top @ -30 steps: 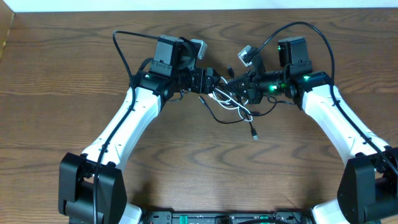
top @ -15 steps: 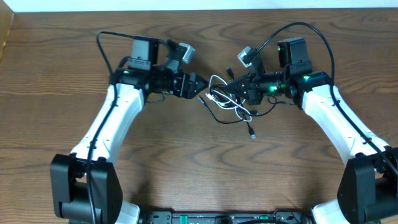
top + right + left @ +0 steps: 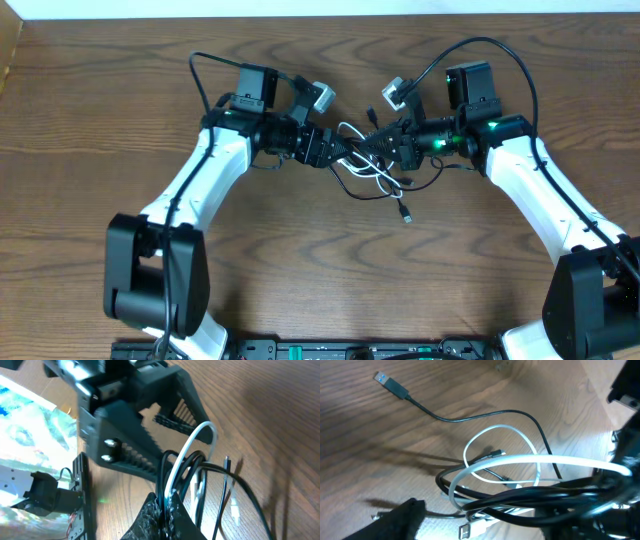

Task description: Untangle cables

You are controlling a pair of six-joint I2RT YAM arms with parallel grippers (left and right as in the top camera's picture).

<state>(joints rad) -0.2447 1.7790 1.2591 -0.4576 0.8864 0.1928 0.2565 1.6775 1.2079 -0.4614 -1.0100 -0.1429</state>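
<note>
status: cables (image 3: 368, 166) hang in one small tangle over the far middle of the table (image 3: 300, 270), between the two grippers. the upper strands are lifted off the wood and the lower loops hang above it. one black lead trails toward the near edge and ends in a plug (image 3: 408, 216).

right gripper (image 3: 166, 506): clamped shut on a bundle of several strands, black and white together (not on one line alone).

left gripper (image 3: 181, 446): jaws spread and holding nothing, fingers pointed into the tangle from the left. a white loop (image 3: 200, 435) stands just at the mouth of the jaws. whether it sits inside the gap or only in front of it cannot be told.

hazards noted:
1. the left jaws may close on two or more strands at once, since the strands crowd together there. a pull would then cinch the knot rather than open it.
2. the right grip pins both colours in one pinch. any drawing apart is likely to drag the whole tangle along, with no strand free to slide.
3. the white loop is springy and may slip off the fingertips as they close, leaving an empty grasp.
4. the trailing plug could catch in a loop if it is pulled back through.
5. the two grippers are very near each other, so a further advance risks finger-to-finger contact.
</note>
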